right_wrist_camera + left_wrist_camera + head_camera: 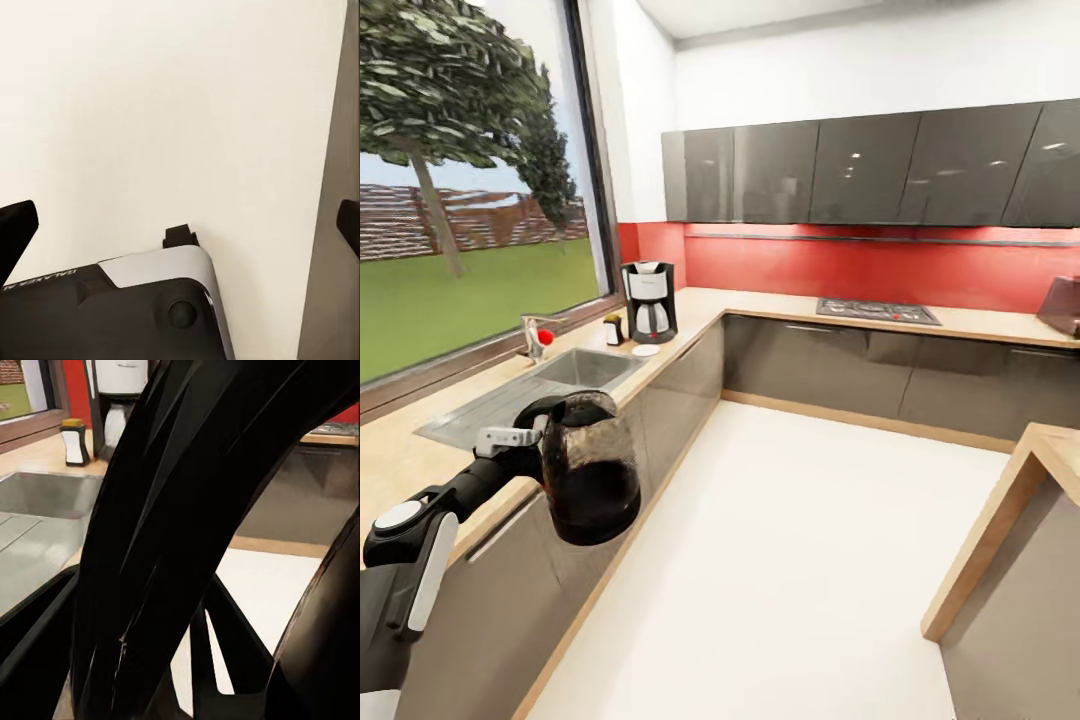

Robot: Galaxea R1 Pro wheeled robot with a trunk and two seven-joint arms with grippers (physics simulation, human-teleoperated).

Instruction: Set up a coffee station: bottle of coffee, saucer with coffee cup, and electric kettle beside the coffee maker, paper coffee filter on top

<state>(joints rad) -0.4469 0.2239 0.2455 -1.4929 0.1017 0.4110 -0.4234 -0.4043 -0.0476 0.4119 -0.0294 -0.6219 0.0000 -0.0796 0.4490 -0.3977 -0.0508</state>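
Nearest to us, our left hand (538,440) is clamped on the handle of the electric kettle (592,470), carrying it in the air just off the near edge of the surface (390,455). Beyond it lies the inset sink (575,370). Farther along, in the corner, stands the coffee maker (649,300), with the bottle of coffee (614,328) just left of it and the saucer (646,350) in front. In the right wrist view, our right hand (180,217) hangs above the white floor (172,112), fingertips spread wide and holding nothing.
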